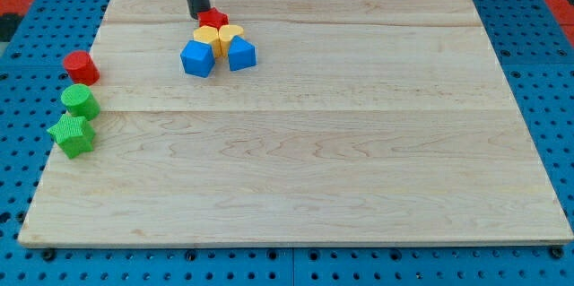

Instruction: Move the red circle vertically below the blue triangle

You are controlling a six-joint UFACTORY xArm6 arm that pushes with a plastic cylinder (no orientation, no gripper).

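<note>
Rod drops in from the view's top, near upright; my tip [200, 13] touches the red star block [213, 20] at the cluster's top. No fingers, just the rod.

Pale wooden board [305, 169] on blue pegboard [18, 125].

Red circle [81, 67] upright at board's left edge, well apart from blue triangle [240, 54]; round, no long axis.

The surface [314, 160] is pale wood with faint grain, sitting on a blue pegboard [27, 169] dotted with holes. The red circle [81, 67], green circle [80, 101] and green star [72, 134] look plain and solid; so does the blue triangle [240, 54].
</note>
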